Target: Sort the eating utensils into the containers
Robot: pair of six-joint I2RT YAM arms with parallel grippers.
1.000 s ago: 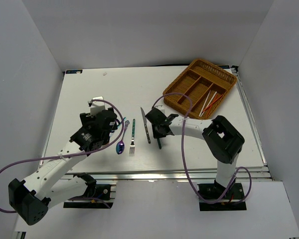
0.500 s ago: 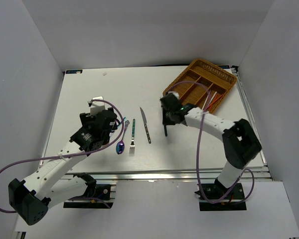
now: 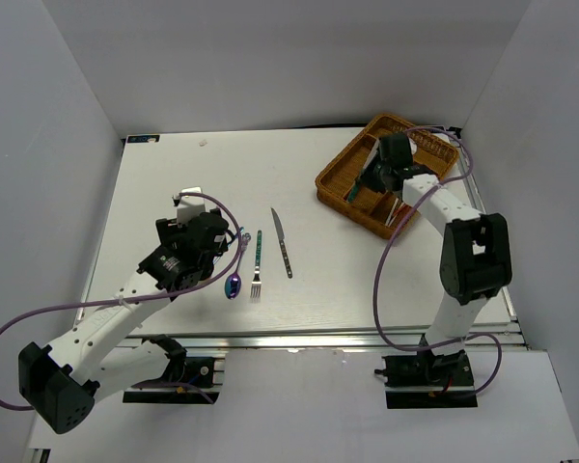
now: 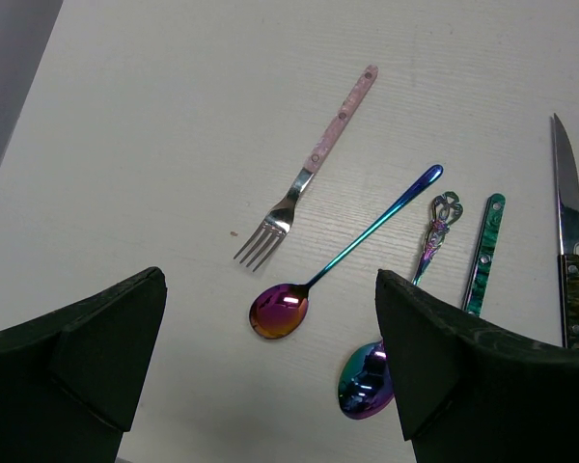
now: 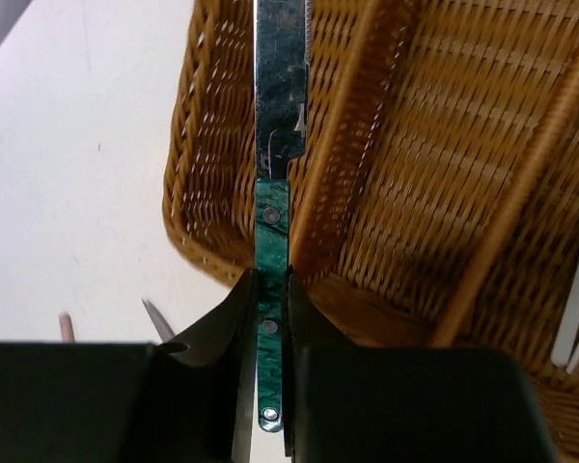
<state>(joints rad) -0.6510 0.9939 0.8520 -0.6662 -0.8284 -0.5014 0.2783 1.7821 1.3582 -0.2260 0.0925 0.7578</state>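
My right gripper (image 3: 367, 180) is shut on a teal-handled knife (image 5: 272, 241), jaws (image 5: 272, 318) clamped on its handle. The blade points into the left compartment of the brown wicker tray (image 3: 347, 204), whose weave fills the right wrist view (image 5: 434, 145). Red and pale chopsticks (image 3: 405, 200) lie in a right compartment. My left gripper (image 3: 210, 253) is open and empty above the table. In the left wrist view lie a pink-handled fork (image 4: 323, 154), an iridescent spoon (image 4: 338, 260), an ornate iridescent spoon (image 4: 405, 328), a teal-handled fork (image 4: 482, 256) and a dark-handled knife (image 4: 565, 241).
The loose utensils lie in a row left of the table's middle, the knife (image 3: 283, 243) rightmost and the teal fork (image 3: 258, 262) beside it. White walls enclose the table on three sides. The tray stands at the back right corner.
My right gripper has carried the teal-handled knife from the table's middle up and right to the tray's left compartment. The left arm has not moved.
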